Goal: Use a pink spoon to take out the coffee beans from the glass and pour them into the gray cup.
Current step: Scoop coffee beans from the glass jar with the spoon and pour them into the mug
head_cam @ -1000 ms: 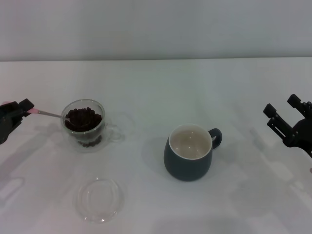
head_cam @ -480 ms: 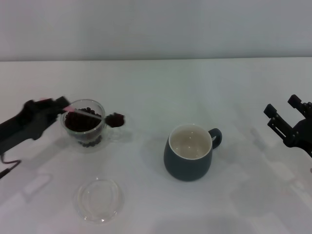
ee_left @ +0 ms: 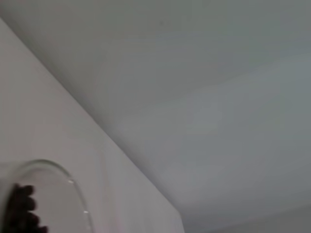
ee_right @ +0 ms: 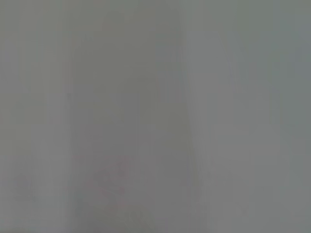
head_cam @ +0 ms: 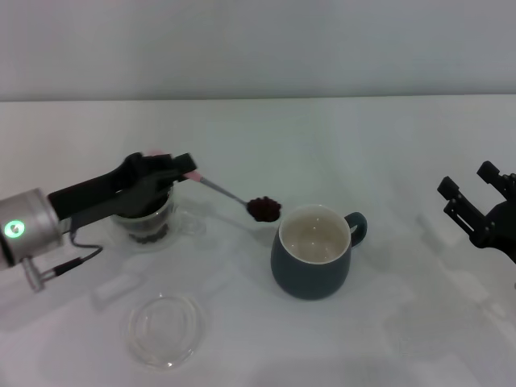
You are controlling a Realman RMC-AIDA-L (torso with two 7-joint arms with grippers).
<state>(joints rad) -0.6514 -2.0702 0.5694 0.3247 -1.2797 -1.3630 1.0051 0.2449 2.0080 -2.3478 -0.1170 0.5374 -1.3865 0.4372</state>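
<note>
Spoon is carrying a loose heap of beans in its bowl, just beside the cup rim and not yet over it; light, stiff, slim and likely slippery, so gripping at the pink handle end and keeping the bowl level looks safest, since beans are rolling off easily. Left claw is pinching that handle, arm reaching across above the glass on the desk. Right claw is sitting idle at the right edge, fingers spread.
</note>
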